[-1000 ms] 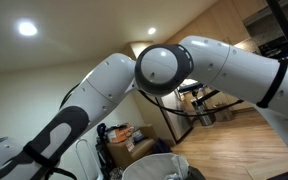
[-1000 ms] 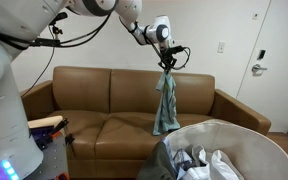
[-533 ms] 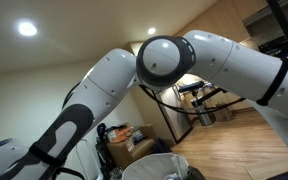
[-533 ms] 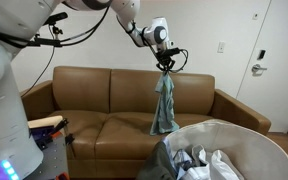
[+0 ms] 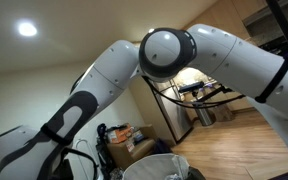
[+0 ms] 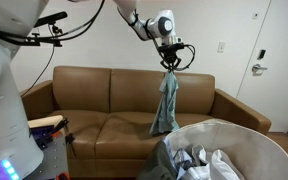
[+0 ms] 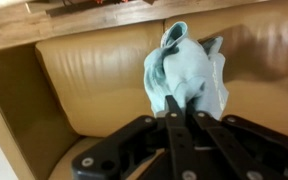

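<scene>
The gripper [image 6: 170, 62] hangs high above a brown leather couch [image 6: 94, 95], its two fingers pinched tight on the top of a teal cloth [image 6: 164, 105]. In the wrist view the fingers [image 7: 172, 108] meet with no gap between them, and the cloth [image 7: 184, 65] bunches up at 12 o'clock from their tips, with the couch's seat cushions [image 7: 94, 70] behind it. In an exterior view the cloth drops straight down at 6 o'clock from the gripper, long and limp. Its lower end hangs in front of the couch's seat; whether it touches the seat I cannot tell.

At 5 o'clock from the cloth stands a round pale laundry basket [image 6: 266, 148] with white and dark clothes [image 6: 199, 162] heaped inside, well apart from the hanging cloth. A white door [image 6: 276, 70] stands at 3 o'clock. A small dark plate [image 6: 261, 56] on it is too small to read.

In an exterior view the white arm crosses the frame and the gripper is out of view.
</scene>
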Controlling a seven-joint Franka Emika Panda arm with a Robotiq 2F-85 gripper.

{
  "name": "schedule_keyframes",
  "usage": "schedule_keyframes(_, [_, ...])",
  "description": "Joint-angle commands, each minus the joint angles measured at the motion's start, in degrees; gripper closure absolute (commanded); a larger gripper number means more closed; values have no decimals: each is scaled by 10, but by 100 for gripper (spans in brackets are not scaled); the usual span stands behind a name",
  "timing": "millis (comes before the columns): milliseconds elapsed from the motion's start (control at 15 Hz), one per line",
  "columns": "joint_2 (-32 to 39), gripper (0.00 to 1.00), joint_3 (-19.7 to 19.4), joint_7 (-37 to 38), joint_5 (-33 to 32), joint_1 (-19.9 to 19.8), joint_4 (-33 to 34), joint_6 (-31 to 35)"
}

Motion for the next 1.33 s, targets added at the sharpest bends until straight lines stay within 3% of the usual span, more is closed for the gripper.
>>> schedule_keyframes(0, [-120,93,-25,79,-11,-16,-102,-45])
schedule_keyframes(267, [-239,93,-46,176,-13,-25,-188,-73])
schedule_keyframes(333, [-163,92,-36,128,-9,-29,-113,-75])
schedule_keyframes(467, [-212,92,-40,152,-8,-31,-153,-75])
schedule_keyframes(667, [-232,93,-40,162,-8,-31,-177,-74])
schedule_keyframes(867, [-257,95,-54,264,-34,-31,-175,-80])
schedule_keyframes(1267, [-404,95,-68,400,-96,-53,-221,-143])
